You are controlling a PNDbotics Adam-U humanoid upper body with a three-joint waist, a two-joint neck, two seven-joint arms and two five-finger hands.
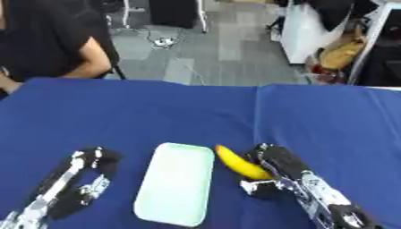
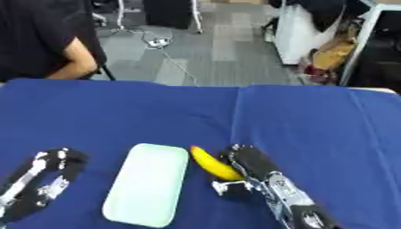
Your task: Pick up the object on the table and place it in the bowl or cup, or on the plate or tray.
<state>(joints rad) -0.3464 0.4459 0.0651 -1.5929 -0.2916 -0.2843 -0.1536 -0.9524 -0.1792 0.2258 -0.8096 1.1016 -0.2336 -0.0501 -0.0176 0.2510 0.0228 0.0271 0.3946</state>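
Right hand (image 1: 270, 172) curls around a banana (image 1: 240, 164) on the blue bench (image 1: 156, 116) — just at three o'clock of the pale green tray (image 1: 174, 183). Left hand (image 1: 82, 179) idles, relaxed. Placing remains, apparently.

No writing, label, brand or number can be read anywhere in either view. Every visible surface looks plain.

A bench (image 1: 156, 120) is covered by a blue cloth (image 1: 329, 120), creased down the middle. Beyond its far edge a grey tiled floor (image 1: 227, 49) is seen, with cables (image 1: 164, 42) lying on it. White furniture (image 1: 301, 36) is seen at the upper right.
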